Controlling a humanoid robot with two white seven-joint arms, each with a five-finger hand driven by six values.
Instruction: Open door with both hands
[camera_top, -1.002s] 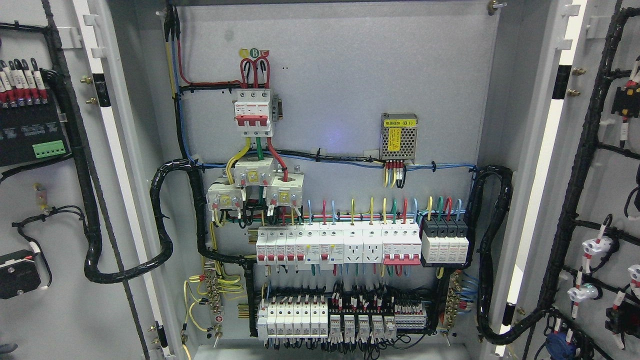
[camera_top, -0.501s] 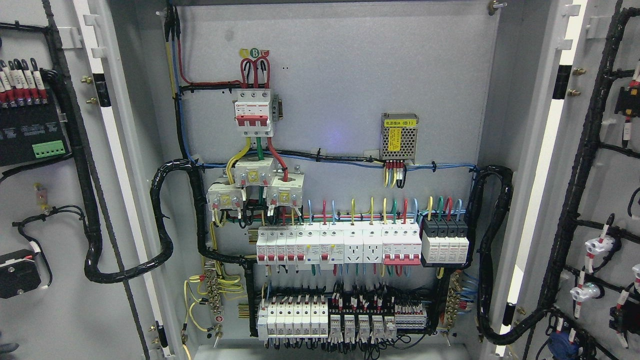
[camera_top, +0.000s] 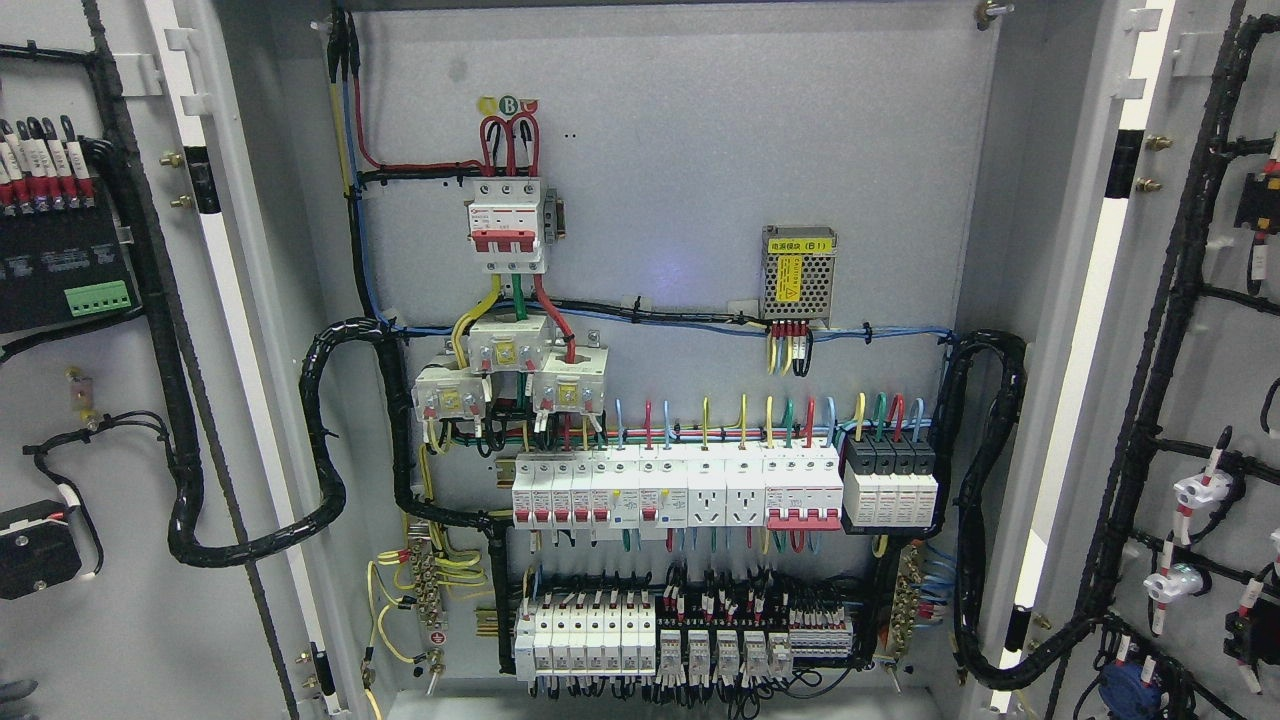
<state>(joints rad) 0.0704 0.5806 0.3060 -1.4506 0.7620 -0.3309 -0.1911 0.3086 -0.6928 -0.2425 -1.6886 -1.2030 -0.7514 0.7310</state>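
Both flat grey steel doors, left door and right door, stand swung wide. Ribbed black conduit loops beside boxy white breakers. A dark sliver of the left hand shows bottom-left; its grip cannot be told.

Open electrical cabinet, both doors swung wide. Left door at the picture's left, right door at its right, each carrying black cable looms on its inner face. Grey back panel between them. Landmark: the long row of white breakers across the panel's middle. Above and left of that row, a red-handled main breaker with three white transformer blocks under it. Above and right of the row, a small mesh-cased power supply with a yellow label. Below the row, a second bank of white modules. At the bottom left corner, a grey fingertip-like shape, too little to identify.
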